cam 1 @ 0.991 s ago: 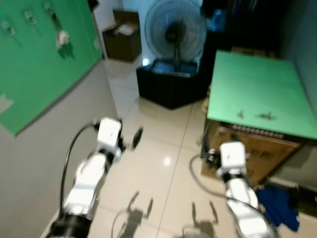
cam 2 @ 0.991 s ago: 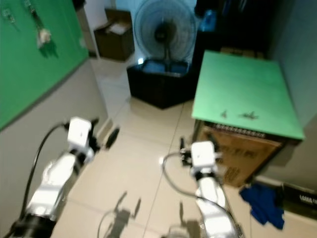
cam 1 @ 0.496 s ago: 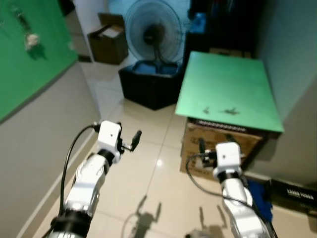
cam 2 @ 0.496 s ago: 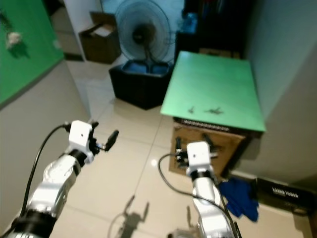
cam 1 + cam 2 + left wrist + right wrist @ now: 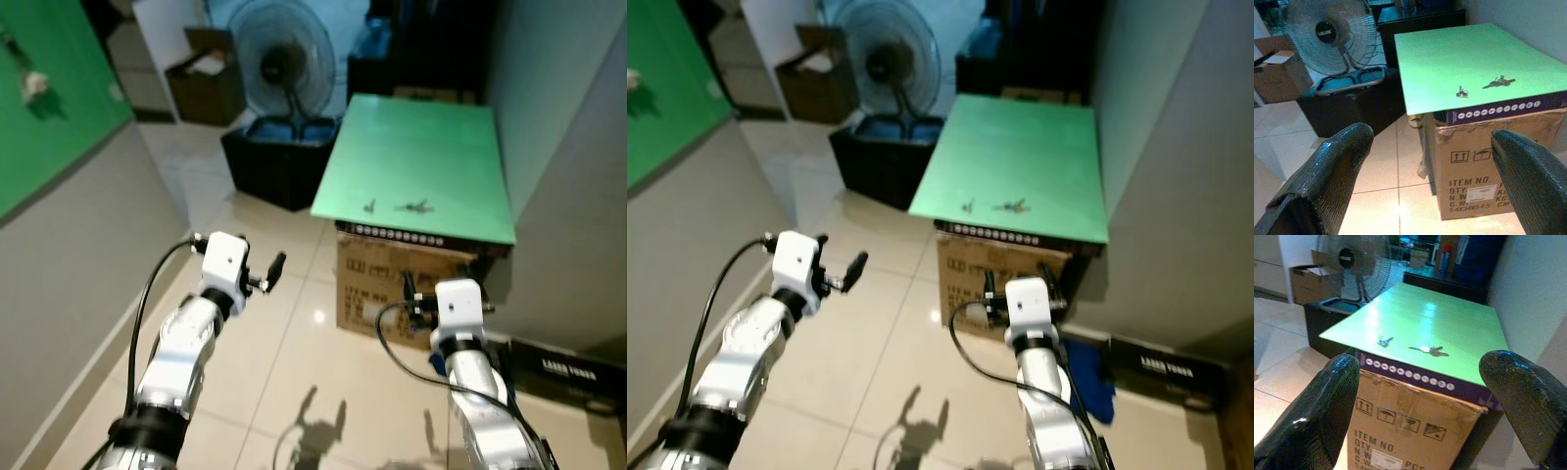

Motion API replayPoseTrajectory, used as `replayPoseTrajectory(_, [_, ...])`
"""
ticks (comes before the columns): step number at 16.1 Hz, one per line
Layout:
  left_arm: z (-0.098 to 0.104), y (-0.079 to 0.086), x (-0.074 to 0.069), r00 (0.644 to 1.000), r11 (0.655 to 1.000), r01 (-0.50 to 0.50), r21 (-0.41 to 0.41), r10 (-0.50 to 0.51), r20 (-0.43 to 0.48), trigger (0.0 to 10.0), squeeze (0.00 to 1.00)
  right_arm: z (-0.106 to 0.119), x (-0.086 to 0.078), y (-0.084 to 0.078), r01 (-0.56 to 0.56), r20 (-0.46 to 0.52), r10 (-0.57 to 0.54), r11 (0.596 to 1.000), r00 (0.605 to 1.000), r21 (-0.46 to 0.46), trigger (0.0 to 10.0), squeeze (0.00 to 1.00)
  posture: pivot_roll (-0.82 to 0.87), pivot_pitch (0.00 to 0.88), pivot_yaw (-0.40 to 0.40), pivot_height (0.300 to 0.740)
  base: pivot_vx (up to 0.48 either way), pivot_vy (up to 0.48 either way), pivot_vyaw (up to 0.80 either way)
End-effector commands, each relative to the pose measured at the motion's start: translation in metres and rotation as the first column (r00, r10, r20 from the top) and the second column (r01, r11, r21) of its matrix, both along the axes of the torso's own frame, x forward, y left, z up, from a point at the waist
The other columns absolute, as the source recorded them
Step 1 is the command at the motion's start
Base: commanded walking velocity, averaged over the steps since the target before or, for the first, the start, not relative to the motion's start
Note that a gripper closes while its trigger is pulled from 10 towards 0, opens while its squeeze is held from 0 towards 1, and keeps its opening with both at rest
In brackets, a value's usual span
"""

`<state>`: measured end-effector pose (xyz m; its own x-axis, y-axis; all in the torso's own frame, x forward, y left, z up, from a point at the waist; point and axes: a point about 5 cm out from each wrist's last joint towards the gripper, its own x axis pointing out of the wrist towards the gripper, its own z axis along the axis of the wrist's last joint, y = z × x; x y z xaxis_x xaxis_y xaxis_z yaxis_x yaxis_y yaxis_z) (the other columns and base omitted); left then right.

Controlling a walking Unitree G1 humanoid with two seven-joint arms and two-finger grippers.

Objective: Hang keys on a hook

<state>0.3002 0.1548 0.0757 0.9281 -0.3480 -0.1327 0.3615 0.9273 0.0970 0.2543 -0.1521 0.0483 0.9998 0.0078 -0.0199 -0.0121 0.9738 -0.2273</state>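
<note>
We see a green board [image 5: 421, 157] lying flat on a cardboard box [image 5: 392, 294] that stands on the tiled floor [image 5: 284, 362]. Two sets of keys lie on the board near its front edge: a small key [image 5: 1384, 340] and, just beside it toward the wall side, a key bunch [image 5: 1430, 350]; the two are apart, not touching. In the head view they sit at about 12 o'clock from the right gripper [image 5: 1420, 396], ahead of and below it.

Our left gripper [image 5: 1425, 166] is raised over the floor at roughly 9 o'clock of the box, fingers [image 5: 1327, 171] spread wide and holding nothing. Our right gripper is held in front of the box face, its fingers [image 5: 1518, 391] likewise spread wide and empty. Both wrist views look between the fingers at the board and keys.

A fan [image 5: 284, 59] stands at about 11 o'clock of the board, behind a dark bin [image 5: 274, 166]. An open carton [image 5: 206, 83] sits on the floor beside the fan. A green panel [image 5: 49, 108] covers the upper wall at 10 o'clock, with a small pale object [image 5: 34, 83] hanging on it; we cannot tell what it is. A blue cloth [image 5: 1097, 382] lies on the floor beside the box.
</note>
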Motion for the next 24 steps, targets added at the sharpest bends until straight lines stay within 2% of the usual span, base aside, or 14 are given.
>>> replayPoseTrajectory(1, [0.002,0.0,0.0,1.0,1.0,0.03,0.001,-0.03,0.003,10.0,0.0,0.002,0.002,0.005,-0.018,0.007,0.018,1.0,1.0,0.002,10.0,0.0,-0.12,0.0,0.091,0.727,0.0,0.0,0.0])
replayPoseTrajectory(4, [-0.001,-0.005,-0.002,0.999,0.998,0.053,0.035,-0.053,-0.004,10.0,0.0,0.001,0.0,0.004,-0.01,-0.003,0.01,1.0,1.0,0.006,10.0,0.0,-0.12,0.0,0.087,0.727,0.477,0.0,0.0])
replayPoseTrajectory(6, [-0.002,-0.004,-0.003,1.0,1.0,0.027,-0.002,-0.027,-0.01,10.0,0.0,0.0,0.0,0.003,-0.01,-0.005,0.01,1.0,1.0,0.013,10.0,0.0,-0.12,0.0,0.076,0.727,0.48,0.0,0.0])
replayPoseTrajectory(7, [-0.003,0.001,-0.002,1.0,0.999,-0.016,-0.032,0.016,-0.009,10.0,0.0,0.001,0.002,0.002,-0.021,-0.009,0.022,0.999,1.0,0.028,10.0,0.0,-0.11,0.0,0.069,0.727,0.48,0.0,0.0])
replayPoseTrajectory(14, [-0.003,-0.001,-0.006,1.0,1.0,0.005,-0.02,-0.005,0.008,10.0,0.0,0.002,0.006,0.001,-0.011,-0.004,0.011,0.999,1.0,0.03,10.0,0.0,-0.11,0.0,0.066,0.727,0.48,0.0,0.0])
replayPoseTrajectory(18, [-0.004,0.0,-0.006,1.0,0.996,-0.02,-0.085,0.02,0.0,10.0,0.0,0.003,0.003,-0.009,0.075,0.004,-0.077,0.987,0.997,0.144,10.0,0.0,-0.12,0.0,0.071,0.727,0.48,0.0,0.0])
replayPoseTrajectory(19, [-0.003,-0.003,-0.003,0.999,0.989,-0.037,-0.144,0.035,-0.013,10.0,0.0,0.004,0.001,-0.022,0.177,0.011,-0.185,0.953,0.983,0.244,10.0,0.0,-0.13,0.0,0.083,0.727,0.48,0.0,0.0])
replayPoseTrajectory(20, [-0.003,-0.003,-0.002,0.999,0.987,-0.042,-0.152,0.04,-0.017,10.0,0.0,0.003,0.001,-0.024,0.195,0.007,-0.203,0.947,0.979,0.255,10.0,0.0,-0.13,0.0,0.083,0.727,0.48,0.0,0.0])
replayPoseTrajectory(22, [-0.006,-0.002,0.003,0.994,0.969,-0.099,-0.225,0.086,-0.068,10.0,0.0,0.001,-0.002,-0.025,0.213,-0.003,-0.221,0.937,0.975,0.275,10.0,0.0,-0.14,0.0,0.092,0.727,0.48,0.0,0.0])
replayPoseTrajectory(24, [-0.008,-0.006,0.006,0.993,0.977,-0.093,-0.192,0.077,-0.088,10.0,0.0,0.0,-0.003,-0.026,0.235,-0.014,-0.242,0.926,0.97,0.294,10.0,0.0,-0.14,0.0,0.102,0.727,0.236,0.0,0.0])
